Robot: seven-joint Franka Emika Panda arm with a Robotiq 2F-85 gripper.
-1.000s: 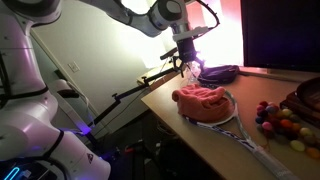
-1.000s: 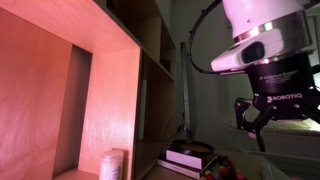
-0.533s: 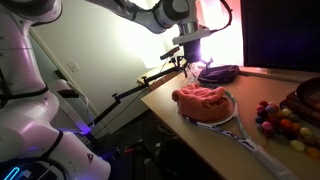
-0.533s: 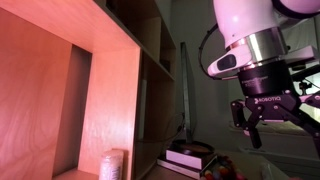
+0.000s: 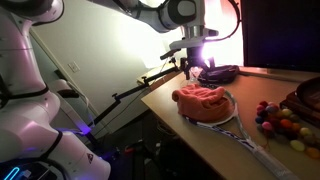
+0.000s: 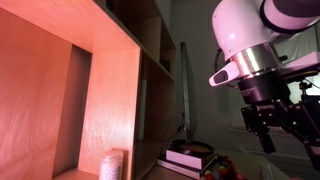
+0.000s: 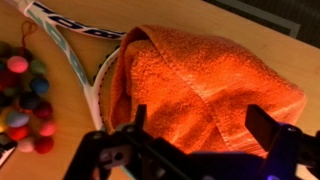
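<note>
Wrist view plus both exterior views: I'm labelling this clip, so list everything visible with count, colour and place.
towel: one, orange, crumpled on the racket head
racket: one, white frame, flat on the table
beads: many, mixed colours, beside the racket
table: one, light wood, under these
dark item: one, purplish, far table end; kind unclear
shelf unit: one, wooden, in an exterior view
arm: one, white, over the table
claw: one, black, open, above the towel
</note>
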